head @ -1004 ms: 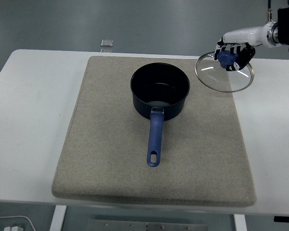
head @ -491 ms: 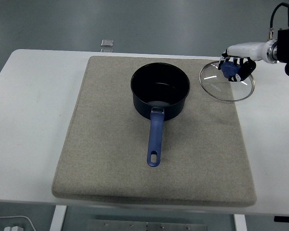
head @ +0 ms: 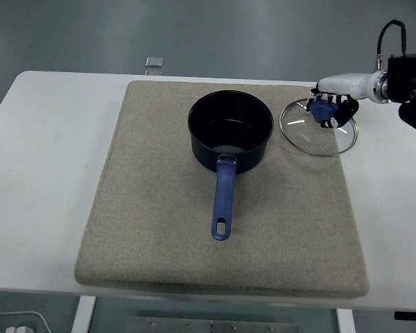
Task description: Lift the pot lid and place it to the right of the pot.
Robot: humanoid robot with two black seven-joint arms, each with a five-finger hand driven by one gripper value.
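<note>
- Mat (head: 159,236) of grey felt lies on the white table (head: 35,173), and the pot (head: 230,132) stands open on it, with its blue handle (head: 222,201) pointing to the near edge.
- To the right of the pot, near it but apart, the glass lid (head: 319,128) is low over the mat's far right corner, possibly touching it.
- Beyond, the right hand (head: 329,109) grasps the lid's blue knob (head: 322,111).
- Judgement: the placing step is almost finished; the next move calls for settling the lid flat and opening the fingers.
</note>
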